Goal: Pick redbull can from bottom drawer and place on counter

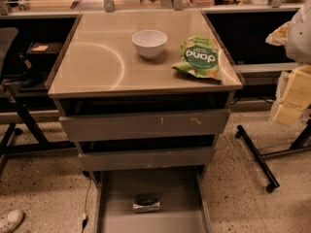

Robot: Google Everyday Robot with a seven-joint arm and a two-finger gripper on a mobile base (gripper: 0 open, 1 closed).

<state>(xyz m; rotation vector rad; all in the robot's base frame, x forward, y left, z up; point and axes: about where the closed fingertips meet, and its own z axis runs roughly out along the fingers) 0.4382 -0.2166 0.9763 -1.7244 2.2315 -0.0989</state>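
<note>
The redbull can [146,205] lies on its side on the floor of the open bottom drawer [121,191], near the drawer's front middle. The counter [97,57] is the glossy beige top of the cabinet above it. My gripper [280,34] shows only in part at the right edge of the view, level with the counter and to the right of it, far above the can. It holds nothing that I can see.
A white bowl [149,42] and a green snack bag [198,57] sit on the counter's back and right. The two upper drawers [146,125] are nearly shut. Yellow foam blocks [294,93] and a wheeled stand leg [257,159] stand to the right, and a chair base [19,125] to the left.
</note>
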